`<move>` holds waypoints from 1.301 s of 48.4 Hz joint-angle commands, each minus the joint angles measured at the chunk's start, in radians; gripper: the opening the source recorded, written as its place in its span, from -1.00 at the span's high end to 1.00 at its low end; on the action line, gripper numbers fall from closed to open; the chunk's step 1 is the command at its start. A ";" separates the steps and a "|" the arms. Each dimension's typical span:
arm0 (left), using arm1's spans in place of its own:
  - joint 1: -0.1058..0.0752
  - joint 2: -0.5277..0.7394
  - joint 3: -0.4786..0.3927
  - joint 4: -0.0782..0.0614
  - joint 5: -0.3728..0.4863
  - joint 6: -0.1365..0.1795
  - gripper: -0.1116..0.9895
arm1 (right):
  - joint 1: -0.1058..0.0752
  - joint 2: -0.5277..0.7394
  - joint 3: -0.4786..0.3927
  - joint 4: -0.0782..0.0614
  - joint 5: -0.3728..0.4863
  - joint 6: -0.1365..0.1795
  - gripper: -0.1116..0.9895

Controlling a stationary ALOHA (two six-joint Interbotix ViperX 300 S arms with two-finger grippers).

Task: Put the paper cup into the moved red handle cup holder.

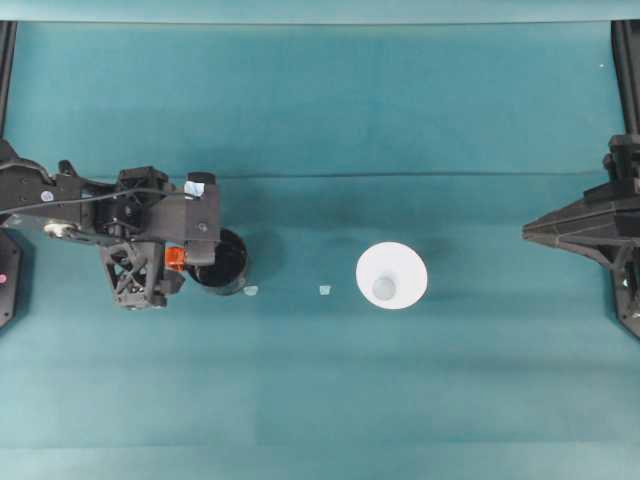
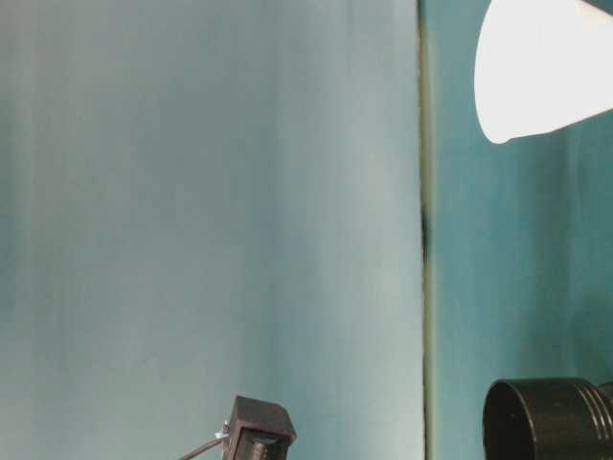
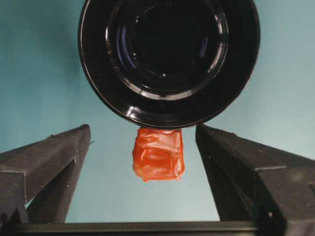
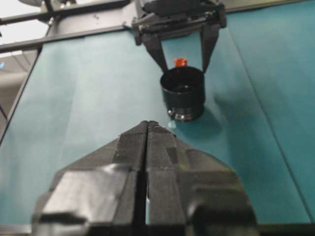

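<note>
The black red handle cup holder (image 1: 225,262) stands left of centre, its mouth open upward and empty (image 3: 169,54). Its orange-red handle tab (image 3: 158,153) points toward my left arm. My left gripper (image 3: 142,130) is open, with one finger (image 3: 49,157) on each side of the tab and a gap to it on both sides. The white paper cup (image 1: 392,275) stands apart, right of centre, and shows large in the table-level view (image 2: 536,67). My right gripper (image 4: 147,129) is shut on nothing and rests at the right edge (image 1: 530,232), far from the cup.
Teal cloth (image 1: 320,400) covers the table, with a fold line across the middle. Two small pale tape scraps (image 1: 251,291) (image 1: 325,290) lie between holder and cup. Black frame posts stand at the far corners (image 1: 627,70).
</note>
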 commanded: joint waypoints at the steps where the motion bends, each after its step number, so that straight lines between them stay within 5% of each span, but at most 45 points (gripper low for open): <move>1: 0.000 -0.003 -0.006 0.003 -0.005 -0.002 -0.92 | 0.002 0.008 -0.008 0.002 -0.005 0.008 1.00; 19: 0.000 -0.003 -0.006 0.002 -0.005 -0.005 -0.83 | 0.002 0.008 -0.003 0.002 -0.005 0.008 1.00; 24: -0.003 -0.003 -0.005 0.002 -0.006 -0.005 -0.54 | 0.002 0.008 -0.003 0.002 -0.005 0.008 1.00; 32: -0.017 -0.003 -0.008 0.002 -0.008 0.006 0.29 | 0.003 0.008 -0.003 0.002 -0.005 0.008 1.00; 55: -0.023 -0.008 -0.014 0.002 -0.003 0.003 0.31 | 0.002 0.008 -0.003 0.002 -0.005 0.008 1.00; 63: -0.023 -0.077 -0.066 0.002 0.072 -0.005 0.31 | 0.003 0.006 -0.003 0.002 -0.005 0.008 1.00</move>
